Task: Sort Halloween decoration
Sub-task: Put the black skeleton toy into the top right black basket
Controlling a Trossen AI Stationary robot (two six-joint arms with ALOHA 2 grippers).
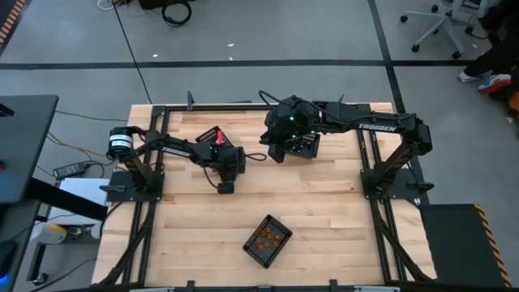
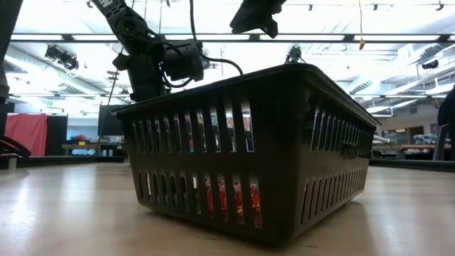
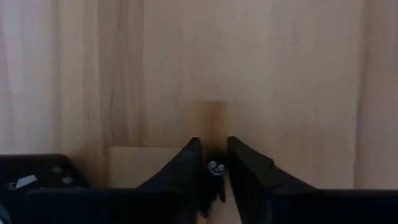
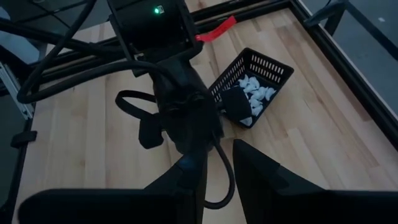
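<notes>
Halloween trinkets sorted by colour across three black mesh baskets on the bench. Orange trinkets (image 1: 266, 238) in the basket (image 1: 278, 246) near the front edge, about midway along it. White trinkets (image 4: 255, 93) in a second basket (image 4: 267, 64) toward the back edge, left of centre, with a strip of red tape (image 4: 216, 29) on the left arm just beside it. Third basket (image 1: 306, 146) toward the back edge, right of centre, mostly hidden under the right arm; contents not readable.

One small black trinket (image 3: 214, 171) with pale eye-like marks pinched between the fingers of the left end effector (image 3: 212, 163), narrow and clamped on it, over bare wood left of the bench's centre. In the high view, left end effector (image 1: 225, 186) pointing down just in front of the white basket, between it and the front basket.

Right end effector (image 4: 214, 163) narrow, nothing visible between its fingers, held high above the bench near the third basket.

Low view filled by the slatted wall of the front basket (image 2: 284, 149), orange and red showing through the slots.
</notes>
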